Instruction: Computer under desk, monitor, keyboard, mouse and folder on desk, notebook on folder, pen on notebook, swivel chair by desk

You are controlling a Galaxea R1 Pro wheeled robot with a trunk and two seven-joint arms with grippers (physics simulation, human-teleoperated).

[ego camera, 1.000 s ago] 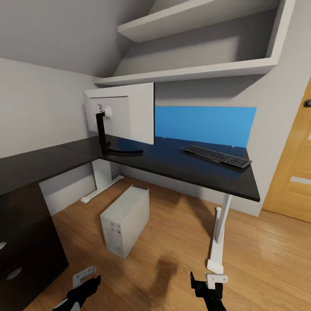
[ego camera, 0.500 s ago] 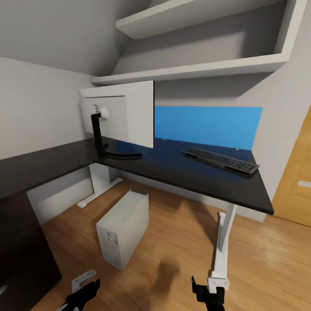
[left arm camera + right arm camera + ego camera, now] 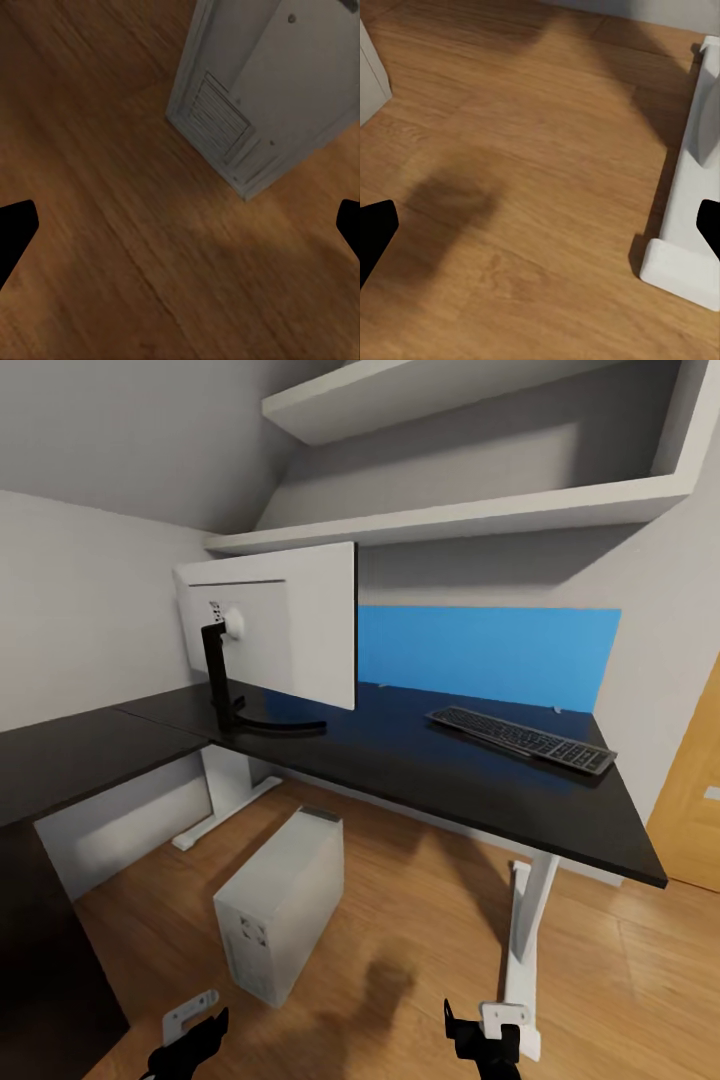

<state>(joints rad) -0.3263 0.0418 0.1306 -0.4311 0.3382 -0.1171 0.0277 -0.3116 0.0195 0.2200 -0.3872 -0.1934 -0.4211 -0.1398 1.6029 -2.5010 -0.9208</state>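
The monitor [image 3: 285, 622] stands on the black desk [image 3: 420, 760] with its white back toward me. To its right the keyboard [image 3: 520, 738] lies on the desk in front of the blue back panel [image 3: 490, 655]. On the wooden floor, at the desk's front edge, stands the silver-grey computer [image 3: 282, 900] [image 3: 255, 97]. My left gripper [image 3: 185, 1040] [image 3: 180, 232] hangs low and open over the floor near the computer. Equally low, my right gripper [image 3: 482, 1045] [image 3: 540, 232] is open beside the desk's white leg [image 3: 525, 930] [image 3: 690, 247]. Both hold nothing.
White shelves [image 3: 450, 520] run along the wall above the desk. An oak door [image 3: 695, 800] is at the right edge. The desk's dark side wing and drawer unit [image 3: 40, 920] close off the left. Open wooden floor [image 3: 400, 920] lies between the computer and the white leg.
The whole view has shifted as the camera moved closer to the desk. The monitor, keyboard and computer have stayed in place, and both grippers remain low and open.
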